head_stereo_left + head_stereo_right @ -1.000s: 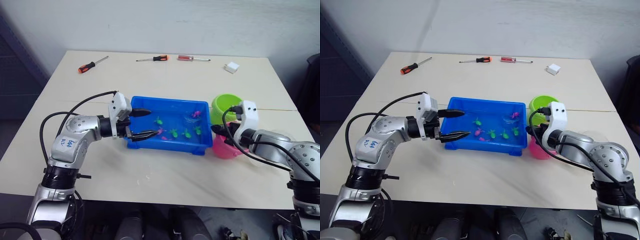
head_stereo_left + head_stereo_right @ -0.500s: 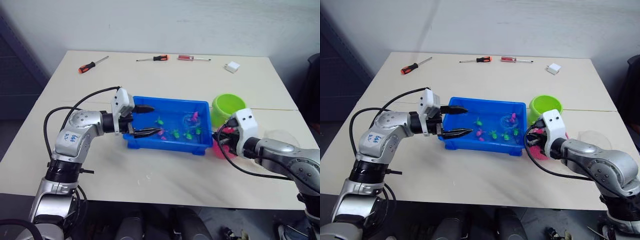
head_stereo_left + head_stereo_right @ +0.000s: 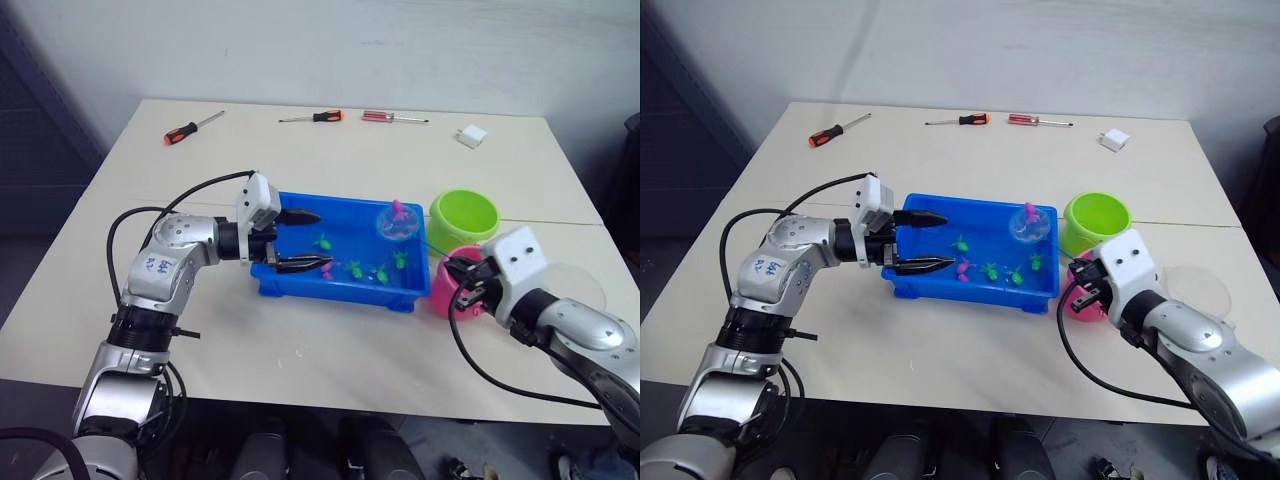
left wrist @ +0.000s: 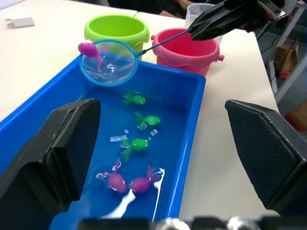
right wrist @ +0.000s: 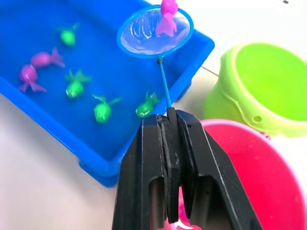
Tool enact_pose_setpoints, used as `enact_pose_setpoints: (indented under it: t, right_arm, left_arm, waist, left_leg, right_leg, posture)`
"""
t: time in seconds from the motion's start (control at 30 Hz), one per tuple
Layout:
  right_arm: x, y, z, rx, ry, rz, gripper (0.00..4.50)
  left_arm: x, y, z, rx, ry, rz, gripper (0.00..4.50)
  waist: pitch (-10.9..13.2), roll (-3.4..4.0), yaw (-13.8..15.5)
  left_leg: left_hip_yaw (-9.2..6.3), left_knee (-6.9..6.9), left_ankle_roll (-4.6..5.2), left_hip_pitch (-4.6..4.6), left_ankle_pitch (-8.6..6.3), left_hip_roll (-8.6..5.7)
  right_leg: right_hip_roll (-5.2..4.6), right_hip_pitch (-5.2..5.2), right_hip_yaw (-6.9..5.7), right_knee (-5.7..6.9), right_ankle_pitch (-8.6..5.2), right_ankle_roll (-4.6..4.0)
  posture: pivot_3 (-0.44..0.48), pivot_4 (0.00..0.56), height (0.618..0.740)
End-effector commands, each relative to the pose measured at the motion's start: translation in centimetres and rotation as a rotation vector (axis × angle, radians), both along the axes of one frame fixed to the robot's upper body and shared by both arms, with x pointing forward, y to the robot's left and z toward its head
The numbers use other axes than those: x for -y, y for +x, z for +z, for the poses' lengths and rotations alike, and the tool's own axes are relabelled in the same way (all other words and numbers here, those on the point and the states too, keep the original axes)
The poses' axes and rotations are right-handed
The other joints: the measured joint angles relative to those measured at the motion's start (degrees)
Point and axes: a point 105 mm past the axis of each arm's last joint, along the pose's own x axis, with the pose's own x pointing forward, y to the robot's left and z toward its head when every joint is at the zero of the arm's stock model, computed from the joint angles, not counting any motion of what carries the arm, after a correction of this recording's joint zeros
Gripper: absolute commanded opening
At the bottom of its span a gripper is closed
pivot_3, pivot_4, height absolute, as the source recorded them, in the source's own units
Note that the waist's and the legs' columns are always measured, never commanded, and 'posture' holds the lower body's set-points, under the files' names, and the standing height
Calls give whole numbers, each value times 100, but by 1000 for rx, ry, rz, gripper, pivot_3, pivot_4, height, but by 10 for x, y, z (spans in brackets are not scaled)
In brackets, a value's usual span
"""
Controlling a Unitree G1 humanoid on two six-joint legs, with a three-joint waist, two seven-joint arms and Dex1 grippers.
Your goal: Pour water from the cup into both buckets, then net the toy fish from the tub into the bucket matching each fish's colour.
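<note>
The tub [image 3: 300, 285] sits mid-desk [image 3: 300, 350]; two buckets [image 3: 464, 218] stand at its right, screwdrivers [image 3: 192, 127] lie far behind.

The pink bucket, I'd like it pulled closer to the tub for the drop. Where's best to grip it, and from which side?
Probably the pink bucket's rim on the side away from the tub: the mouth is open and upright, so one finger can drop inside the wall from above. The right tool, shut on the net's handle, hangs over the near rim.
</note>
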Motion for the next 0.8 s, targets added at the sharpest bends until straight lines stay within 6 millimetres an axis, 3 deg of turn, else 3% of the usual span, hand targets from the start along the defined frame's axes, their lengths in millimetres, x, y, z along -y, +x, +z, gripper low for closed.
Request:
enact_pose_setpoints:
  t: [0.03,0.23,0.43,0.6,0.8]
  right_arm:
    - [-1,-21,23,102,32,12,0]
    - [13,-54,22,123,43,-56,0]
    - [43,-86,19,122,13,-226,0]
    - [58,-102,20,125,2,-299,0]
    - [66,-118,17,96,-242,-275,0]
  left_arm:
    - [14,0,11,30,-15,-76,4487]
    - [29,2,14,27,-13,-159,4487]
    - [41,5,17,29,-5,-229,4487]
    - [50,5,18,32,-8,-267,4487]
    - [56,6,18,34,-10,-293,4487]
  waist:
    - [0,0,13]
    - [-1,-2,25]
    - [-2,-2,9]
    - [-3,-1,-2]
    - [-3,-1,0]
  left_leg:
    - [1,0,0,-1,0,-1]
    - [-1,0,-1,0,-1,-2]
    - [1,3,3,13,-2,-5]
    - [4,1,2,16,-2,-5]
    - [5,0,1,16,-2,-5]
  right_leg:
    - [0,1,1,0,0,0]
    - [2,6,0,1,2,5]
    - [1,17,4,-1,3,6]
    - [2,15,8,2,3,6]
    - [3,16,8,-1,3,7]
  posture:
    - [0,150,740]
    - [0,150,740]
    - [0,150,740]
    - [0,150,740]
    - [0,150,740]
